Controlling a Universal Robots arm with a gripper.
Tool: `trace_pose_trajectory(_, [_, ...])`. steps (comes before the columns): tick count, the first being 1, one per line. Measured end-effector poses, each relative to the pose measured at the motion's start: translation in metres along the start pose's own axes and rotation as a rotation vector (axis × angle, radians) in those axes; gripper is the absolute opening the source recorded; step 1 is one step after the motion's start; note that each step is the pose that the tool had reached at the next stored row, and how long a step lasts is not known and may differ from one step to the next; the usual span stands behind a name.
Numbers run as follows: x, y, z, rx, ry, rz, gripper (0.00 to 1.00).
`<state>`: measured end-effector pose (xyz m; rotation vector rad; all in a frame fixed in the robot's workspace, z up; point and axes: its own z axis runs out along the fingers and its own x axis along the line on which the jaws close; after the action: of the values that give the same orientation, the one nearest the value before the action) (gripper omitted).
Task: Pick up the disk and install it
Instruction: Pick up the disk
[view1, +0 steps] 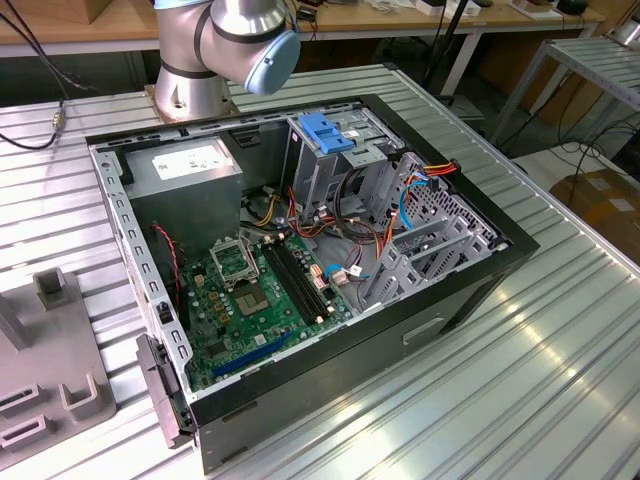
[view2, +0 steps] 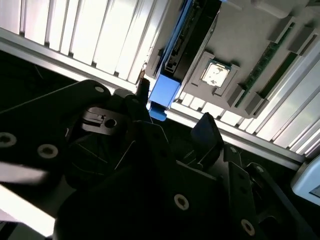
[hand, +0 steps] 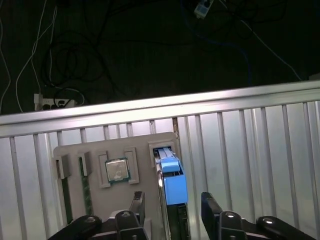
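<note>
The disk (hand: 173, 186) stands on edge in a slot of a grey holder tray (hand: 142, 147), its blue rail end toward the camera and its dark body (view2: 192, 35) running along the tray. My gripper (hand: 174, 207) is open just above it, one finger (hand: 137, 204) on each side of the blue rail (view2: 164, 92), with a gap on both sides. In the second wrist view the gripper (view2: 172, 110) hangs over the same blue end. The open computer case (view1: 470, 290) lies on the table in the exterior view.
The tray also holds a processor chip (hand: 116, 170) and memory sticks (hand: 85, 187). Inside the case are a grey power-supply box (view1: 185, 165), a drive cage with a blue handle (view1: 325, 130), the motherboard (view1: 255, 290) and loose cables. The table edge and dark floor lie beyond the tray.
</note>
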<state>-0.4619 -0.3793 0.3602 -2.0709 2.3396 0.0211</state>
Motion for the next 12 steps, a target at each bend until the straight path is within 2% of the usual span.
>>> trace_pose_trajectory(2, [0.0001, -0.0002, 0.0035, 0.0001, 0.0016, 0.0, 0.69])
trace_pose_trajectory(3, [0.0002, -0.0002, 0.0059, 0.0003, 0.0025, 0.0, 0.69])
trace_pose_trajectory(4, [0.0002, -0.0002, 0.0065, 0.0001, 0.003, 0.0, 0.75])
trace_pose_trajectory(12, [0.0002, 0.0, 0.0092, 0.0006, 0.0029, 0.0, 0.75])
